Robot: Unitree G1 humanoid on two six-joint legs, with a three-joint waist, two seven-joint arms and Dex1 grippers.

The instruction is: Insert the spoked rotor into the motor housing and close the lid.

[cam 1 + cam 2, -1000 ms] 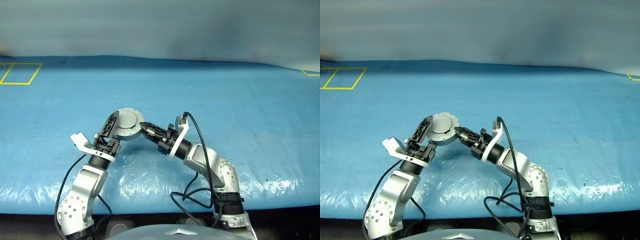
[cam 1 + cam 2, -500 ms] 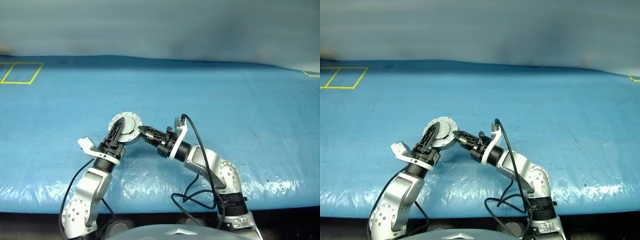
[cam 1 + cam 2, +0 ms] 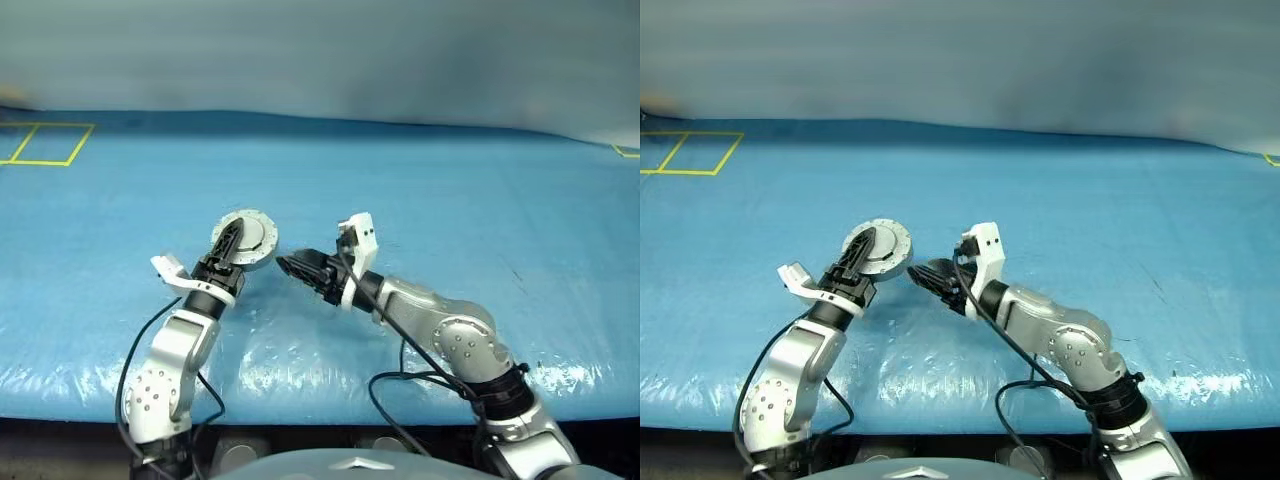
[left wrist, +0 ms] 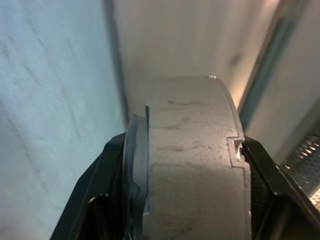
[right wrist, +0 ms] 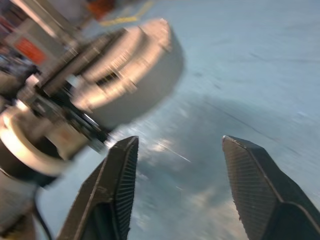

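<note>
Grey motor housing [image 4: 192, 160] clamped edgewise; right gripper [image 5: 185, 192] agape.

Matt grey metal on the motor housing [image 4: 192, 165], faintly scuffed. The blue table cover [image 3: 480, 200] looks like glossy, crinkled plastic.

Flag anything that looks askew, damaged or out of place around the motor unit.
Nothing looks damaged or spilled. The closed motor housing is clamped between the left hand's fingers with its lid on, held up on edge rather than lying flat on the blue table cover. The right hand is open beside it, holding nothing.
</note>
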